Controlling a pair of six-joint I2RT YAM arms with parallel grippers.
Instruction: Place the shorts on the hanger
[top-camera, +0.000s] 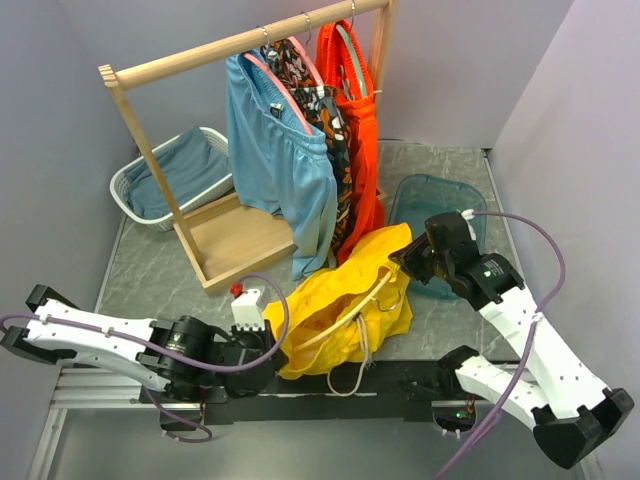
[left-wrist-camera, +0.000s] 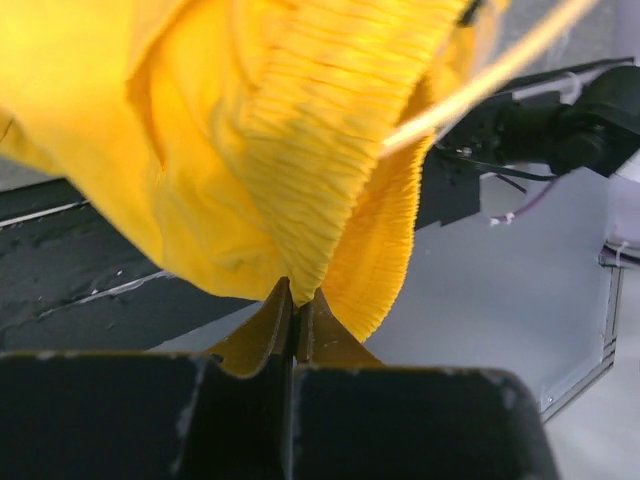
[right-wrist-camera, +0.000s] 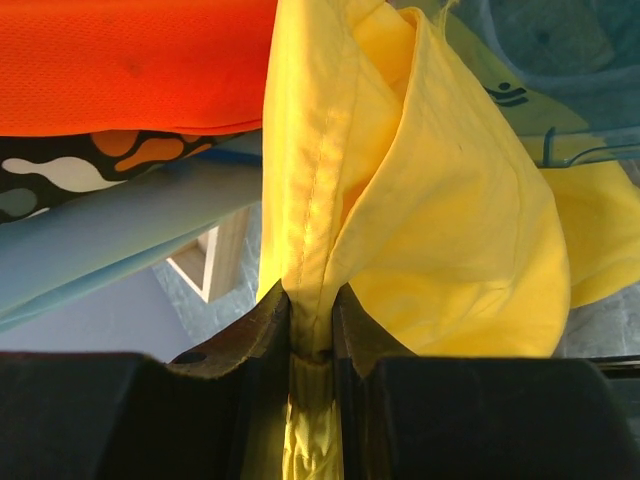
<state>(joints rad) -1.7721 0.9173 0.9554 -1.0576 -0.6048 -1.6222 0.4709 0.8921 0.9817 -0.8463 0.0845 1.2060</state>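
The bright yellow shorts (top-camera: 335, 315) lie bunched at the table's near middle, stretched between both grippers. My left gripper (top-camera: 272, 345) is at their left end. In the left wrist view it (left-wrist-camera: 297, 297) is shut on the ribbed waistband of the shorts (left-wrist-camera: 300, 130). My right gripper (top-camera: 405, 262) holds their right end. In the right wrist view it (right-wrist-camera: 311, 300) is shut on a seamed fold of the shorts (right-wrist-camera: 450, 220). A pale thin arm of the hanger (top-camera: 350, 315) runs slantwise across the yellow cloth, partly buried in it. The white drawstring (top-camera: 352, 375) loops over the table's front edge.
A wooden rack (top-camera: 235, 240) stands behind, with light blue shorts (top-camera: 280, 160), a patterned garment (top-camera: 335, 140) and orange shorts (top-camera: 358, 130) hanging from its rail. A white basket (top-camera: 215, 140) holding blue cloth sits at the back left. A teal bin (top-camera: 440, 195) lies behind my right gripper.
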